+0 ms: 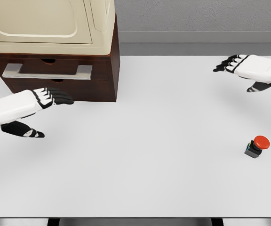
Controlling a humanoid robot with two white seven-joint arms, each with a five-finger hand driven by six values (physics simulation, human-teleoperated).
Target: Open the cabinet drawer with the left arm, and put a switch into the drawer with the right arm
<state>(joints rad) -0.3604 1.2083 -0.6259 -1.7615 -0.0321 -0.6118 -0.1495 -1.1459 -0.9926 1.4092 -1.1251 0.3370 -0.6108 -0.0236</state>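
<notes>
The left hand [29, 106] hovered by the shut cabinet drawer [48, 70], fingers spread wide, holding nothing. The right hand [248, 68], fingers likewise loose, hung at the desk's [140, 160] far right corner; the switch [257, 146] sat near the right edge.

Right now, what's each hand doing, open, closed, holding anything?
Left hand: open, holding nothing, in front of the cabinet drawer.
Right hand: open, holding nothing, apart from the switch.

Closed drawer [47, 70], switch [257, 146] on table [149, 141]
</notes>
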